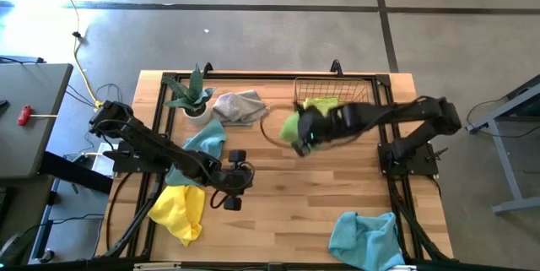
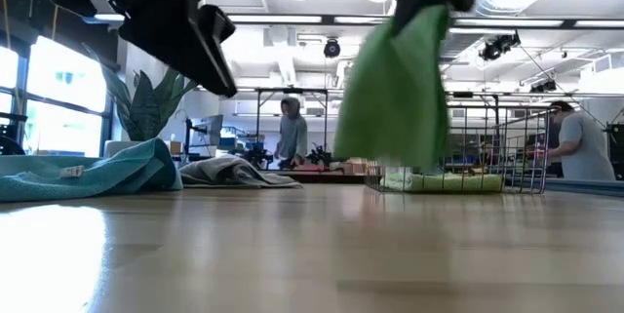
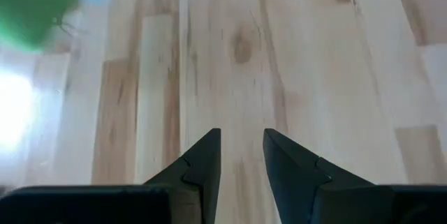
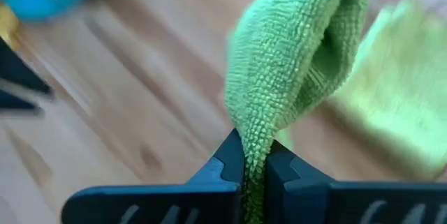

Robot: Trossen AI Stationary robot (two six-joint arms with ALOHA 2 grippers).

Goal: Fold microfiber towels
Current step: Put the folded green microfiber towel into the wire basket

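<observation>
A lime green towel (image 1: 289,127) hangs from my right gripper (image 4: 255,146), which is shut on it just in front of the wire basket (image 1: 337,85). In the low view the towel (image 2: 395,89) dangles clear of the table. A second lime green towel (image 1: 322,104) lies in the basket. My left gripper (image 3: 241,137) is open above bare wood near the table's middle, with nothing between its fingers. On the table lie a grey towel (image 1: 239,105), a light blue towel (image 1: 207,140) under the left arm, a yellow towel (image 1: 179,210) and another light blue towel (image 1: 364,237). My right gripper pinches a bunched part of the lime green towel (image 4: 253,137) between its two fingers; edge or fold, I cannot tell. The fingers slant down from above. The cloth bulges into a rounded fold (image 4: 307,35) past the fingers and hangs slack, lifted clear of the table.
A potted plant (image 1: 192,94) stands at the far left beside the grey towel. Bare wood (image 1: 312,195) lies open in the table's middle and near side. People (image 2: 291,130) stand in the room beyond the table.
</observation>
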